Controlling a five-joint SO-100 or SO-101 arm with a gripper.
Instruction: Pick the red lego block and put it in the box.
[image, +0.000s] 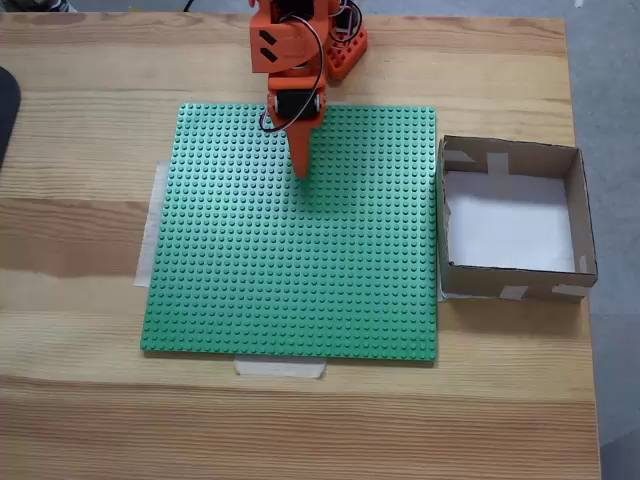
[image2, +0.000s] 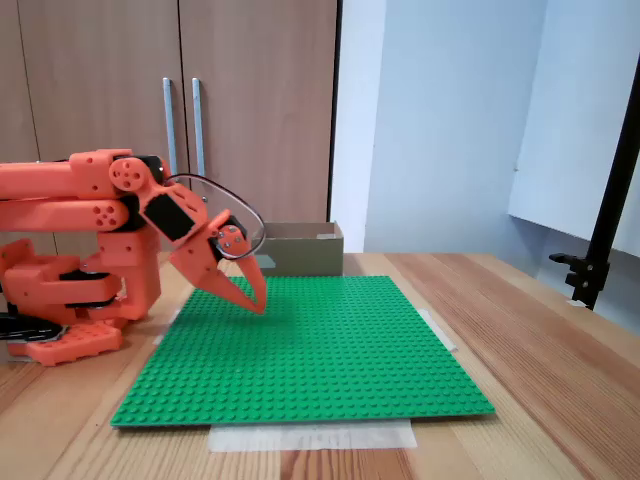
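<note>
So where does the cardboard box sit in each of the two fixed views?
A fixed view from above: the box is at the right, touching the right edge of the green baseplate.
A fixed view from the side: the box stands at the baseplate's far edge, behind the gripper.
Shared landmark: the green baseplate.

The orange plastic arm (image2: 90, 200) has boxy segments, black motor blocks and a looping black cable (image2: 235, 205) just behind its pointed orange claw (image2: 258, 300).
</note>
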